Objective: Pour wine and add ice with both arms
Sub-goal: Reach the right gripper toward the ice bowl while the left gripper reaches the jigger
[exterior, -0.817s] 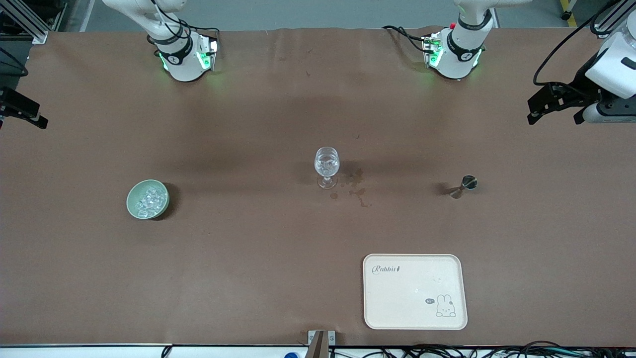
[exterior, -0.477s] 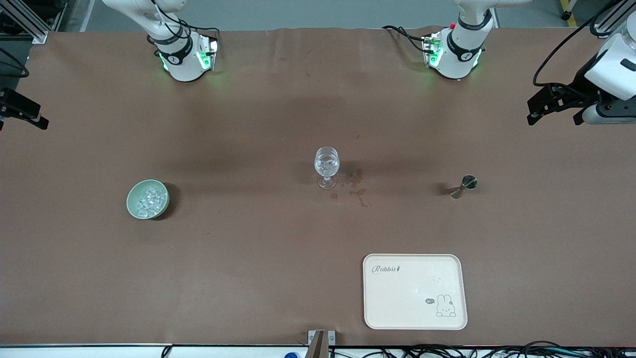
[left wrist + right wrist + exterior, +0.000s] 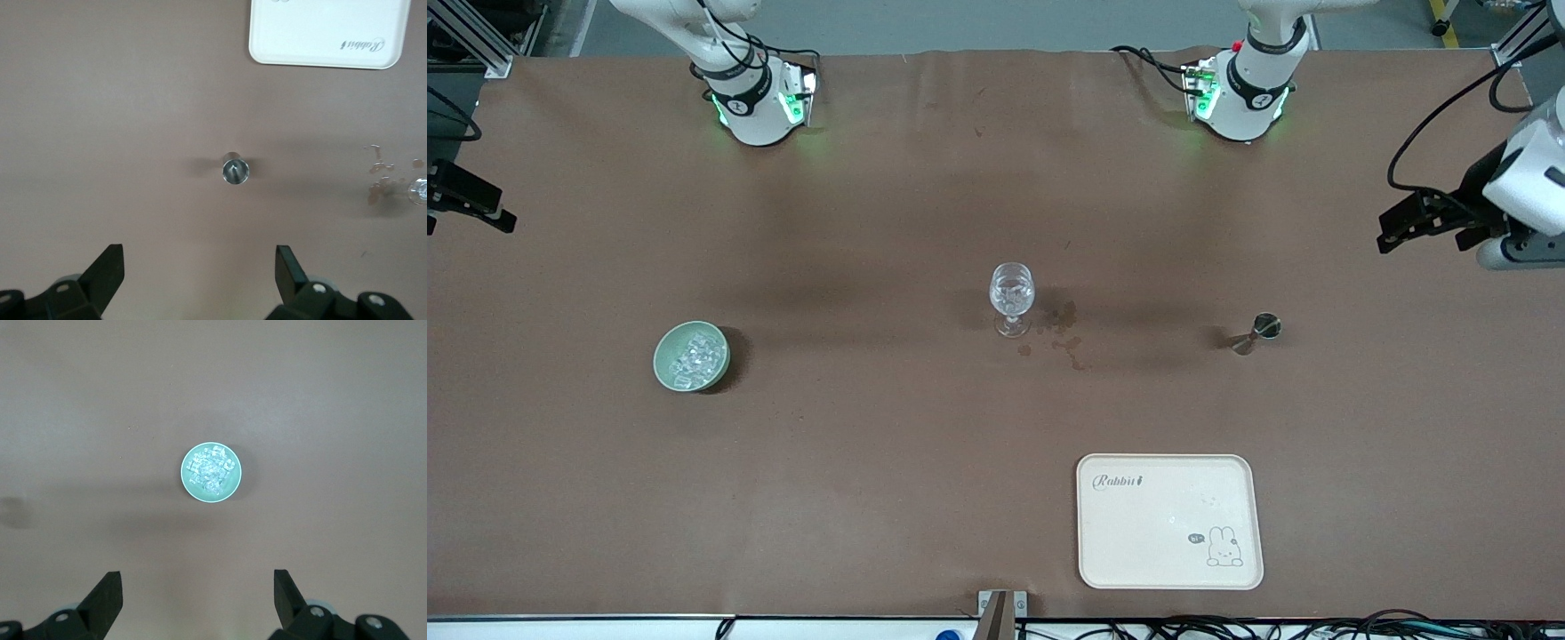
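At the table's two ends we hold our left gripper (image 3: 1423,224) and right gripper (image 3: 467,203) up, jaws wide and empty; ice (image 3: 694,356) sits well apart.

A big brown surface (image 3: 871,462) filled almost the whole front view. It looked smooth and flat, with dark shadows across the middle. Above its top edge was a grey floor (image 3: 978,22). Metal frame bars (image 3: 471,36) stood at one top corner. Black cables (image 3: 1316,627) lay along the bottom edge.
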